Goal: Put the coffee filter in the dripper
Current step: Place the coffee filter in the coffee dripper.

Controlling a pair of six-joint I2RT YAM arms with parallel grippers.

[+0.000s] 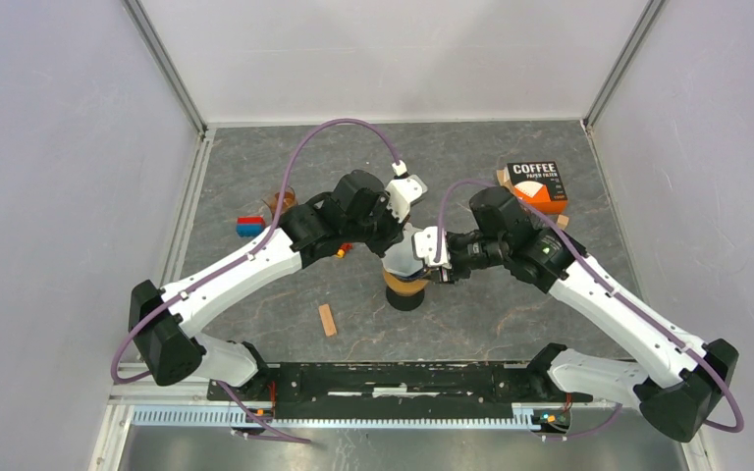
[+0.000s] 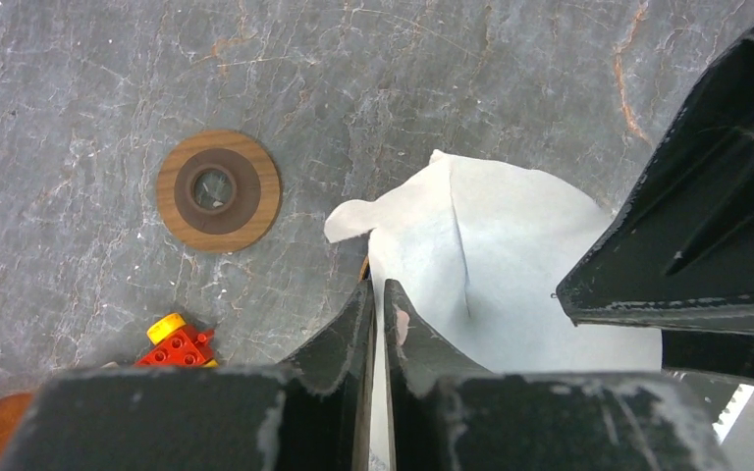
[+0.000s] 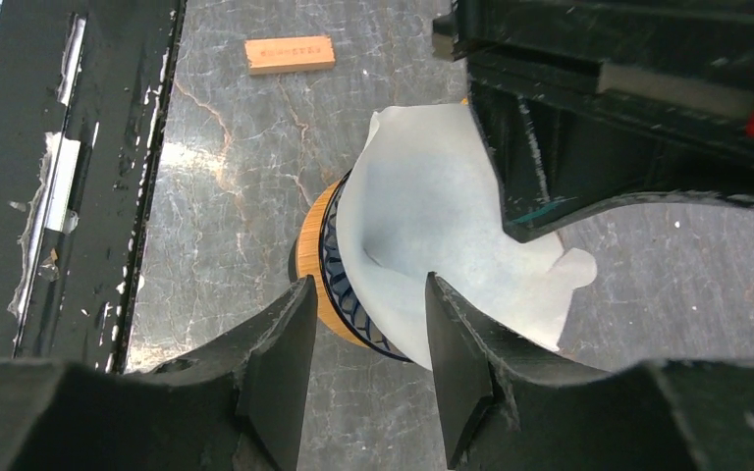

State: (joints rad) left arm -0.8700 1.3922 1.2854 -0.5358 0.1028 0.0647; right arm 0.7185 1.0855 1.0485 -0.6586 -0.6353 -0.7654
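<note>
1. White paper coffee filter (image 3: 422,196) sits crookedly in the dripper (image 3: 312,255), one side raised above it.
2. Nearly closed, the left gripper (image 2: 379,304) pinches the filter's edge; the right gripper (image 3: 368,294) stands half-open astride it.
3. Paper snagging on a retreating finger could drag it out.

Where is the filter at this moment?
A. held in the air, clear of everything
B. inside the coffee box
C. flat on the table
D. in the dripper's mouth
D: in the right wrist view the filter sits inside the ribbed rim of the dripper.
</note>
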